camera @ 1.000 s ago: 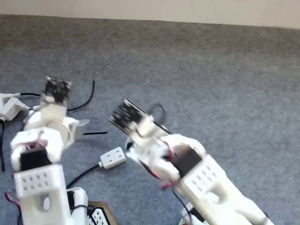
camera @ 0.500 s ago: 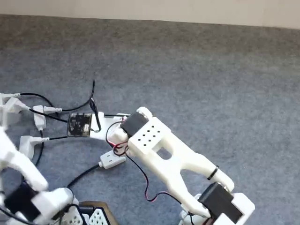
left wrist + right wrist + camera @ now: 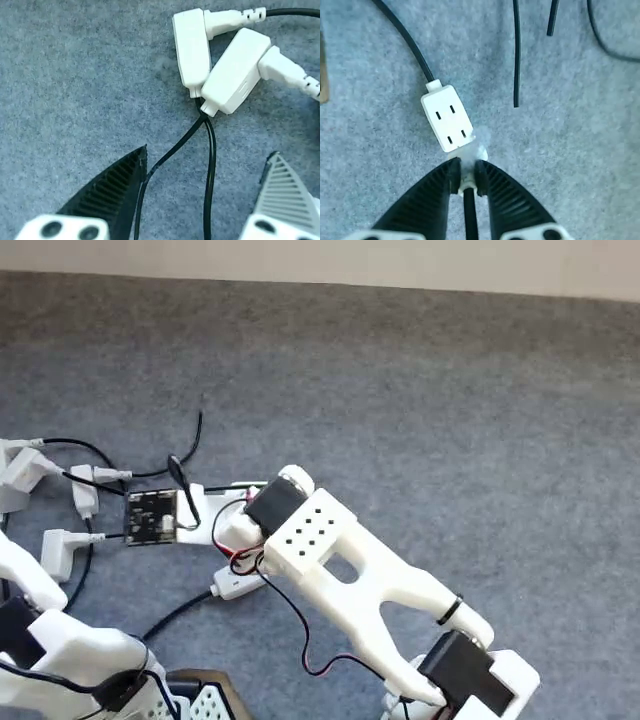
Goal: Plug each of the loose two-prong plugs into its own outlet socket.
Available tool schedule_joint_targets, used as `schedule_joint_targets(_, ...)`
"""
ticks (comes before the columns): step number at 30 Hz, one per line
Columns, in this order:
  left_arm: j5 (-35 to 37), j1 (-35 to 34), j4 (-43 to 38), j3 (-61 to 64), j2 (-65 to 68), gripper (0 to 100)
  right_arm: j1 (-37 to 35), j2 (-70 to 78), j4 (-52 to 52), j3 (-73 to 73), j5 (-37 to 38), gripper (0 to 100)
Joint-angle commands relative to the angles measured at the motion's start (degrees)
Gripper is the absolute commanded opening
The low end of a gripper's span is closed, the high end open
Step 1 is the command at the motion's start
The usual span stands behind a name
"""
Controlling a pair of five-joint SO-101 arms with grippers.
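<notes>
High view: the right arm [image 3: 340, 560], white plastic, lies over a boxy white socket [image 3: 232, 587] on the fuzzy grey desk [image 3: 480, 410].

Left wrist view: the left gripper [image 3: 210, 152] is spread wide over two black cords [image 3: 209, 165], just short of two smooth white blocks [image 3: 235, 70] that touch each other.

Right wrist view: the right gripper [image 3: 466, 172] pinches a small plug [image 3: 466, 165] between its ribbed fingers, and the plug touches the socket's end.

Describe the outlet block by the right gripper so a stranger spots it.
On the grey carpet, follow the right gripper to its tip. The outlet block lies just beyond: a white box on a black cord. Unlike the white plugs, its face shows two slot pairs.
</notes>
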Motion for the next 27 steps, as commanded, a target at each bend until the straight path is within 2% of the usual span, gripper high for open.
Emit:
schedule_joint_targets(1, -0.35, 0.75, -1.05, -2.15, -0.40, 36, -2.68, -0.31, 2.59, -7.25, -0.97, 0.5)
schedule_joint_targets(11, -0.35, 0.31, -0.97, -1.98, -0.31, 36, -3.65, -0.48, -4.00, 6.02, -1.23, 0.5)
schedule_joint_targets(23, -0.44, 0.40, -0.97, -0.40, -0.48, 36, -2.59, -0.31, -7.52, 7.16, -1.14, 0.5)
schedule_joint_targets(27, -0.44, 0.40, -1.05, -0.40, -0.66, 36, -2.42, -0.22, -7.25, 8.13, 1.05, 0.5)
